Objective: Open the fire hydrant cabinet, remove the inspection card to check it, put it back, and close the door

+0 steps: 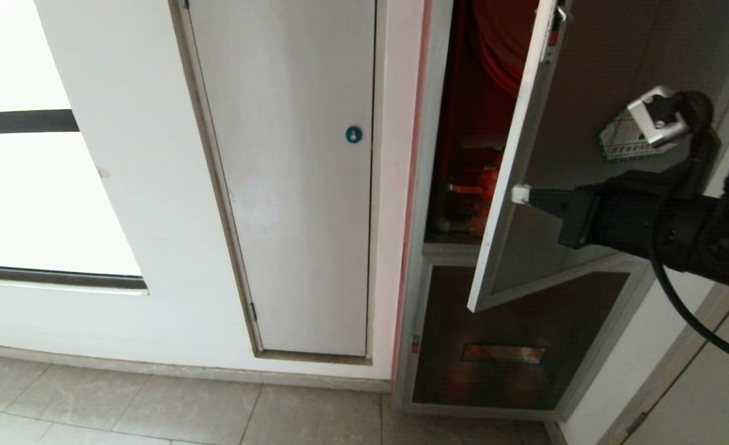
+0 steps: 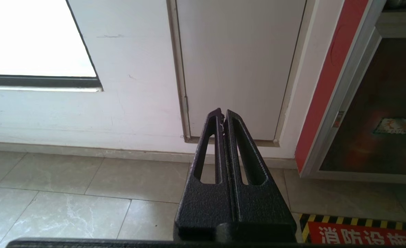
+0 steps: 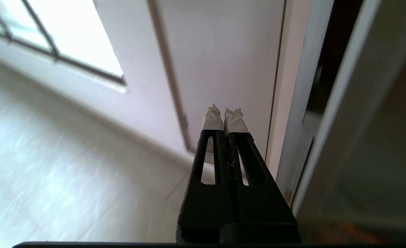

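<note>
The door (image 1: 513,161) of the fire hydrant cabinet (image 1: 438,259) is seen partly swung out, hinged on the side away from the white access panel (image 1: 290,185), so the opening step is judged to be underway but not finished. Its free edge stands apart from the cabinet frame, and a gap is left through which the red lining and a red valve (image 1: 485,185) can be made out. The door's long axis runs upright, appearing tilted in the head view, and its glass face is turned obliquely away from the white access panel. The green-bordered inspection card is visible behind the door glass, partly hidden by the right gripper. Taking out the card, checking it, returning it and closing the door are therefore judged to remain. The right gripper (image 1: 519,194) is held level with its white-taped fingertips (image 3: 223,119) pressed together, nothing pinched between them, the tips lying at the door's free edge; whether contact is made cannot be told. The left gripper (image 2: 222,115) is parked low, on the far side of the white access panel's foot from the wall, fingers closed together and empty.
</note>
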### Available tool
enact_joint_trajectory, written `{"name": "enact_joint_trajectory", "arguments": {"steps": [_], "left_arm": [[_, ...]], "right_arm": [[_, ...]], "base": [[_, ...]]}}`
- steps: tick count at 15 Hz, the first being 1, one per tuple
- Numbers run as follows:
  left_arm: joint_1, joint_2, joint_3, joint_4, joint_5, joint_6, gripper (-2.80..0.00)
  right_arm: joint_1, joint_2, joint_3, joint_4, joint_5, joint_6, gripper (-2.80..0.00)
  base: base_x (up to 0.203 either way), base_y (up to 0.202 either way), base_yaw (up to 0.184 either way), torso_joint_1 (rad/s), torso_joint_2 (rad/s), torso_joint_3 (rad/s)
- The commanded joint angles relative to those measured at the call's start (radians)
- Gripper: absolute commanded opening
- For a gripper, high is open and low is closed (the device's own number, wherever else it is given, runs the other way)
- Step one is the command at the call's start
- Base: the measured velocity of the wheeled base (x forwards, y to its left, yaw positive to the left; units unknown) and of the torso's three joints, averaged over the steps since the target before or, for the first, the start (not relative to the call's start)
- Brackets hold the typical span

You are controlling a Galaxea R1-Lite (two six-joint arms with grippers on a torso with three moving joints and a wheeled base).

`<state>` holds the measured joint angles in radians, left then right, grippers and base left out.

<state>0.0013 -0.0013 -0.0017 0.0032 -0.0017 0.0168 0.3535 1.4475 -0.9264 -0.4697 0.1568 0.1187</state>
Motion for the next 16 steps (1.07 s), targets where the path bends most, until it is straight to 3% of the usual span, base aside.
{"name": "enact_joint_trajectory", "arguments": {"steps": [1,5,9,11,16], "left_arm": [[0.000,0.001,0.000,0.000,0.000,0.000,-2.80],[0.000,0.001,0.000,0.000,0.000,0.000,-2.80],[0.000,0.000,0.000,0.000,0.000,0.000,-2.80],[0.000,0.001,0.000,0.000,0.000,0.000,-2.80],[0.000,0.000,0.000,0.000,0.000,0.000,-2.80]], "right_arm": [[0.054,0.144,-0.083,-0.057,-0.078,-0.001,-2.80],[0.143,0.299,-0.268,-0.206,-0.379,-0.006,-2.80],[0.154,0.445,-0.414,-0.407,-0.580,-0.015,-2.80],[0.153,0.491,-0.468,-0.459,-0.643,-0.023,-2.80],[0.138,0.580,-0.621,-0.465,-0.708,-0.066,-2.80]], "base": [[0.000,0.000,0.000,0.000,0.00,0.000],[0.000,0.000,0.000,0.000,0.00,0.000],[0.000,0.000,0.000,0.000,0.00,0.000],[0.000,0.000,0.000,0.000,0.00,0.000],[0.000,0.000,0.000,0.000,0.00,0.000]]}}
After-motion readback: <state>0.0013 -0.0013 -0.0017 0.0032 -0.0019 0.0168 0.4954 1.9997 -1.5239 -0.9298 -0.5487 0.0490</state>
